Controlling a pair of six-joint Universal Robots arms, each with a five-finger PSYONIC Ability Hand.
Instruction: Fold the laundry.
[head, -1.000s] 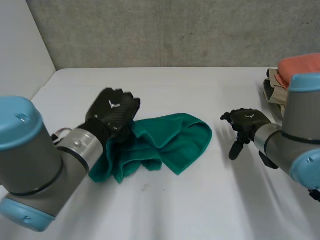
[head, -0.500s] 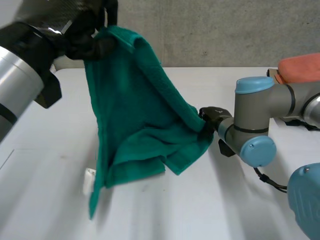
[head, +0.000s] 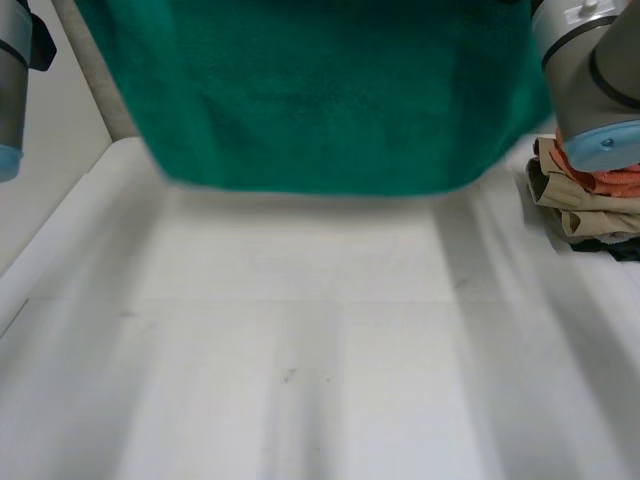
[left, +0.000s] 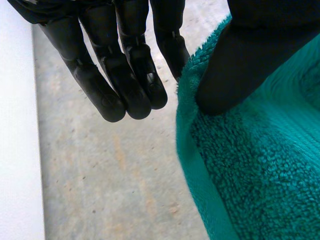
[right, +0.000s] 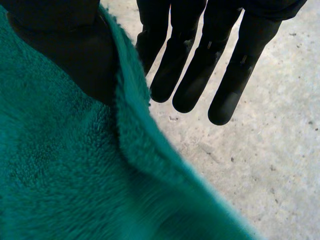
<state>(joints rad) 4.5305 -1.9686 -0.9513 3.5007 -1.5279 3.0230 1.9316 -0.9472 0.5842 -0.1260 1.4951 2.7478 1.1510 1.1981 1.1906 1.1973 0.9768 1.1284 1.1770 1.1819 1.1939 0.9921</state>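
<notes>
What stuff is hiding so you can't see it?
Head view: the top of the green terry towel is cut off by the picture's edge.
Head view: the pile of folded clothes is partly behind the right arm and cut off at the side.
Wrist views: the towel hides what the thumbs of the left hand and right hand press against.

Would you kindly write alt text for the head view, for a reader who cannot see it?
A green towel hangs spread wide over the far end of the white table, stretched between the robot's left arm and right arm. A pile of folded clothes, orange on top, sits at the table's right side.
</notes>
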